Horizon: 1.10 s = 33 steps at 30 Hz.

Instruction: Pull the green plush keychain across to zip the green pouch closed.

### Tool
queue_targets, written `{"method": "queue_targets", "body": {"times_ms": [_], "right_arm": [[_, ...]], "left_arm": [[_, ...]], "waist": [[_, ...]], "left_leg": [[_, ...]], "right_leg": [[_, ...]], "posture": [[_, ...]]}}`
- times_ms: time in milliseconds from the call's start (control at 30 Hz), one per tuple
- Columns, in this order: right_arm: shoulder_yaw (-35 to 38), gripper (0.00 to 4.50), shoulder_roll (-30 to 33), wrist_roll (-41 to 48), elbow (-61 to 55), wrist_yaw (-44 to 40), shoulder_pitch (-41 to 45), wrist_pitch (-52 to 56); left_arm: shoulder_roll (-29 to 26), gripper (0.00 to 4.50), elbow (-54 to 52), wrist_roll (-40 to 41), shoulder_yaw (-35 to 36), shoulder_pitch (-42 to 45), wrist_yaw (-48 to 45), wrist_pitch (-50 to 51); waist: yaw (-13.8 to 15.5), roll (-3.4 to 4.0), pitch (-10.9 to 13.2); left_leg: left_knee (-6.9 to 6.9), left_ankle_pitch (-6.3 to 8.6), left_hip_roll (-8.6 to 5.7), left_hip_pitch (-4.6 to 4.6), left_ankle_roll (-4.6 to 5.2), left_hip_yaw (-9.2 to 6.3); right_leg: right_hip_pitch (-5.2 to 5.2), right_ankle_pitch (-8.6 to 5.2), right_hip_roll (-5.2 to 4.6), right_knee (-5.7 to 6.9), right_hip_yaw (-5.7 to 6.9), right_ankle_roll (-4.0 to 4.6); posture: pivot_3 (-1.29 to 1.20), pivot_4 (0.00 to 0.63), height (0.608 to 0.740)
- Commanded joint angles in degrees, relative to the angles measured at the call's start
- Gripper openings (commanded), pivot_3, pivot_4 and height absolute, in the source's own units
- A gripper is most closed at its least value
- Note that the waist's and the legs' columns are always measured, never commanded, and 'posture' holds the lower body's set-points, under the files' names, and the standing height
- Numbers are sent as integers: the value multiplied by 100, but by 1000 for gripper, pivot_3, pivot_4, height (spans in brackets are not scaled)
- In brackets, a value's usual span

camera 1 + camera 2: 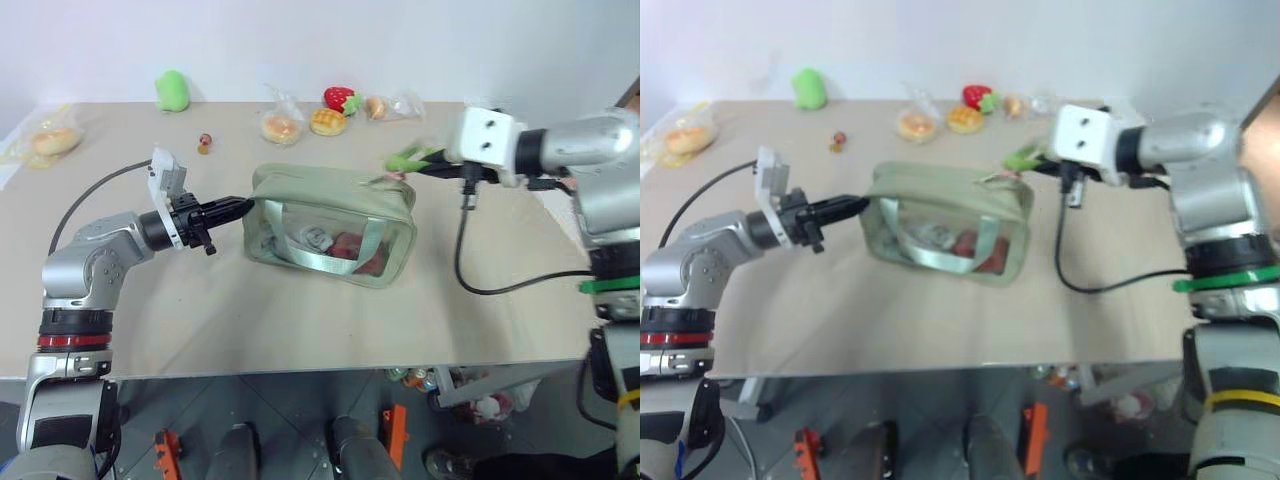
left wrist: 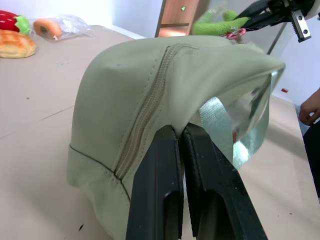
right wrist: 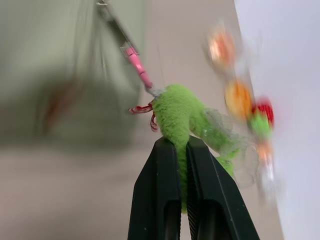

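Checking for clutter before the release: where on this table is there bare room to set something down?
Bare table runs along the near edge in front of the green pouch, and between the pouch and the far left corner. Crowded: the far edge, with a green plush toy, wrapped breads and a strawberry toy.

pouch (image 1: 330,225) mid-table (image 1: 200,320) | keychain (image 1: 405,158) at its right end | plush toy (image 1: 172,90) far-left behind

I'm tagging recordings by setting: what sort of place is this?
Probably an indoor robot test space: a plain tan table against a bare white wall, props like a green pouch and bagged toy food, equipment underneath.
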<state>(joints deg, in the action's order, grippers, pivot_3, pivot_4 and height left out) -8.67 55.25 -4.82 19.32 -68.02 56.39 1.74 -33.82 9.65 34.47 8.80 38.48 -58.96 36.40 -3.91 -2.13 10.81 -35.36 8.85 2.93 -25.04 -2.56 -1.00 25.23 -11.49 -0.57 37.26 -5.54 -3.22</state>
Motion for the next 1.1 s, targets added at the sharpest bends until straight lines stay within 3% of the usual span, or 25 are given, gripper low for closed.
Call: {"method": "queue_targets", "body": {"times_ms": [33,267,600,867,1100], "right_arm": [[298,48,511,-289,368,344,-86,-323],[260,48,746,-455,737,688,-199,-545],[-130,48,-237,-610,-503,1227,-1545,-66],[-662,48,-745,-1339,-117,1747,-1470,-492],[-1106,48,-755,-1557,-81,1326,-1628,-1158]], "left_arm": [[-80,0,-102,3,-5,-87,30,104],[-92,0,-59,13,-24,-30,20,126],[-88,0,-83,25,-33,-46,44,141],[-87,0,-102,36,-30,-39,57,168],[-78,0,-101,40,-28,-36,69,165]], "waist": [[-20,0,0],[-38,1,0],[-49,-1,-2],[-54,-1,-2],[-55,-2,-2]], "left_leg": [[0,0,0,1,0,3],[-2,-1,0,14,0,23],[-1,0,0,19,1,29],[-9,-2,0,32,2,35],[-3,-2,0,37,2,39]], "right_leg": [[1,0,0,0,-3,0],[0,3,0,1,-24,1],[-2,5,1,3,-33,-8],[-13,10,3,4,-42,-5],[-12,10,5,4,-46,-6]], "posture": [[0,150,740],[0,150,740],[0,150,740],[0,150,740],[0,150,740]]}}
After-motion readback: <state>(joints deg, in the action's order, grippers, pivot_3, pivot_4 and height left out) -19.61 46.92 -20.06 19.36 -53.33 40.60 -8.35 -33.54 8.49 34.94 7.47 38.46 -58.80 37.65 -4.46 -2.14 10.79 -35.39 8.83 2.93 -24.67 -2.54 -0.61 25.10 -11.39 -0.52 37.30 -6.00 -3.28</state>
